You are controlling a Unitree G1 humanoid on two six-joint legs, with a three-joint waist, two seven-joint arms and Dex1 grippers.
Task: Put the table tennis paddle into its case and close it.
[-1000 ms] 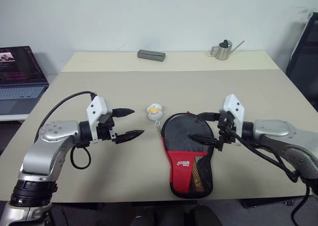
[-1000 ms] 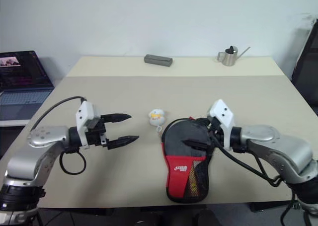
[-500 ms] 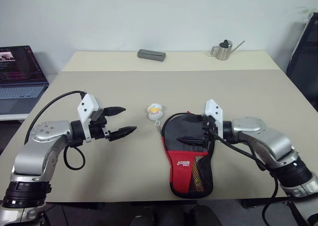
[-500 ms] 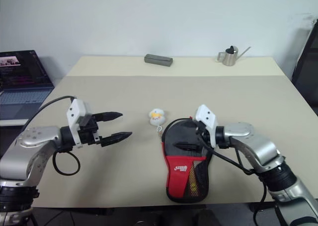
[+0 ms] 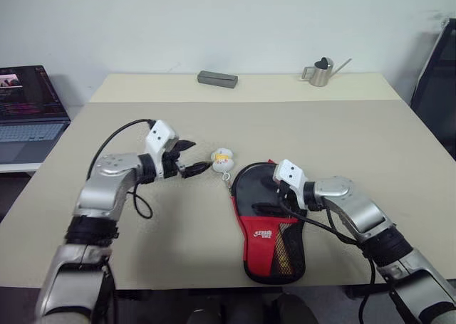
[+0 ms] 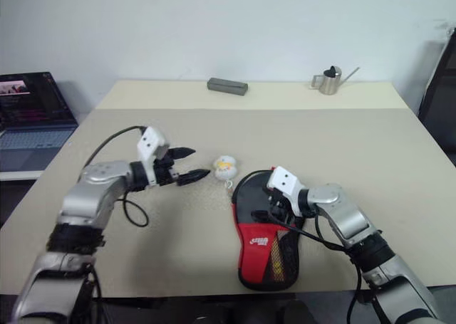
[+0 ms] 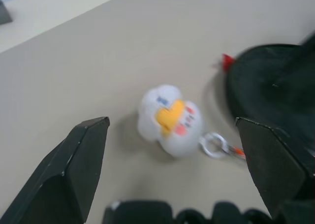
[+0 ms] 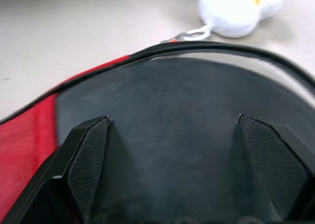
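— Lying lengthwise near the front edge of the table [image 5: 370, 135]: one case [image 5: 269, 224], narrow red end toward the robot, round black end away. Right gripper [image 5: 274, 198] spread wide over that black end, gripping nothing.

— Beyond: one duck charm [image 5: 223, 159], left gripper [image 5: 192, 157] released just beside it. Farther still, bare tabletop, then one grey block [image 5: 216, 79], one metal watering can [image 5: 320, 72].

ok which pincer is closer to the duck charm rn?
Left. The left pincer is open beside the duck charm, fingertips just short of it. The right pincer is open over the case, farther from the charm.
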